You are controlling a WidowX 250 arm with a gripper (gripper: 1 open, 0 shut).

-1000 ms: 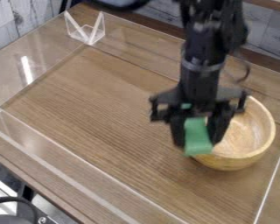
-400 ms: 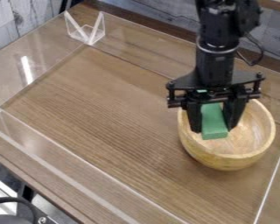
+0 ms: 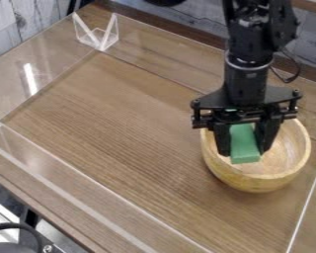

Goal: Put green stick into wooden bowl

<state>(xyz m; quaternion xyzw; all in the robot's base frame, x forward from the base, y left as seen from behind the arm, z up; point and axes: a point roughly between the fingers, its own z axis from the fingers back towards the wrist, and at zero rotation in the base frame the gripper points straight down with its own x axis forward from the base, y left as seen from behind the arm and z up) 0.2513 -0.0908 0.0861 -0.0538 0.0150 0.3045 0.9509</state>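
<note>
Upper end of the flat mint-green stick (image 3: pixel 245 144) hidden between the black jaws; far rim of the round, light tan wooden bowl (image 3: pixel 282 170) covered by the black robot arm (image 3: pixel 253 49). Arm cut off by the top edge. Wood-grain desk (image 3: pixel 108 128) cut off at right and bottom.

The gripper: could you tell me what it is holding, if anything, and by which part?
The gripper holds the green stick by its upper end; the stick hangs down over the bowl.
</note>
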